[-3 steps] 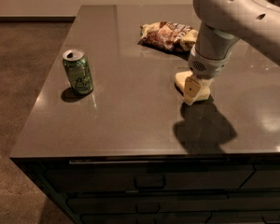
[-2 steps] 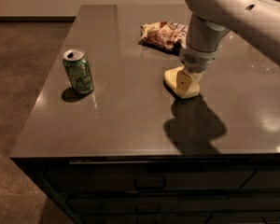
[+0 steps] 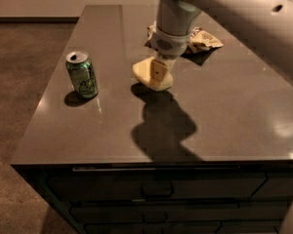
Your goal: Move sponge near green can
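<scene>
Gripper stood low over the counter, to the right of the green can and near it, with a strip of bare top between them. Its fingers were clamped on the sponge, one tan pad pressed flat against the sponge's near face. The other finger was hidden behind the block. The sponge, pale yellow and thick, hung at about the same depth over the counter as the can. It was held clear of the surface, its lower edge above the dark shadow there. That shadow spread from under the sponge toward the front edge, right of the can.

Above the gripper, the pale wrist and arm rose up and away from the can, toward the upper right. Beyond the arm, farther back and farther right of the can, lay a crumpled brown-and-cream snack bag, partly covered by the wrist.

The can stood upright near the left edge of the counter, silver top showing. Dark drawers ran along the front below, and brown floor lay to the can's left.
</scene>
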